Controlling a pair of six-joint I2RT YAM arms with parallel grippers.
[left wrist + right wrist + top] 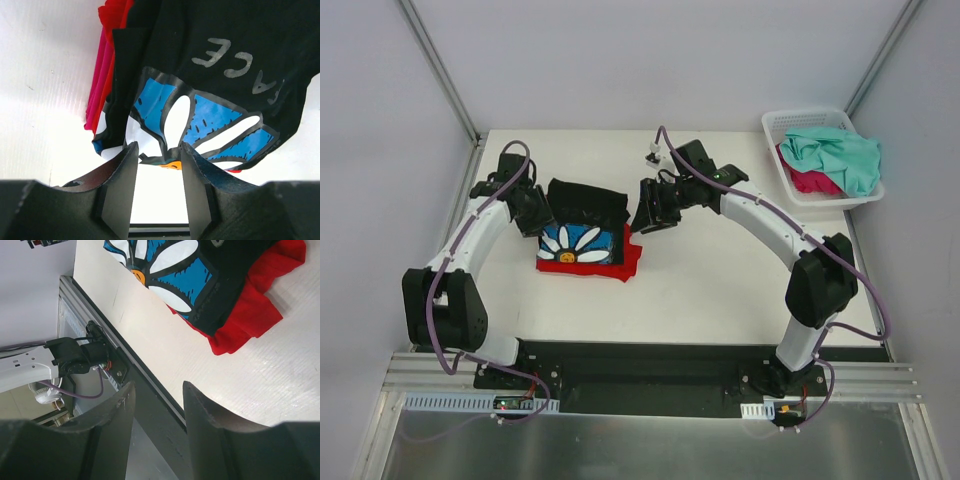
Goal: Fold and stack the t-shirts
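**Hovering at both ends of the folded stack, fingers parted**

Standing apart with bare white worktop showing in the gap, the left fingers (131,160) grip nothing; right at their tips lies the near edge of the black t-shirt (165,40), where the orange centre of its daisy print (200,120) sits just ahead of the gap; white petals on blue panels fan away from the tips, and grey lettering runs across the black cloth farther out. Off to the left of these fingers, the red t-shirt (117,15) and a magenta-pink t-shirt (97,90) show as thin layers under the black one's edge.

The right fingers (122,410) are also parted with nothing between them; they hang above the worktop (720,290), clear of the cloth; ahead of their tips the red t-shirt pokes out in a rumpled corner from beneath the black one, the daisy print lying beyond that.

From above, the two sets of fingers flank the stack, left set at its left edge, right set near its right upper corner; well behind the right fingers, at the far right corner, a white basket (800,113) holds a teal-mint t-shirt (840,150) heaped over a crimson-pink cloth (808,182).
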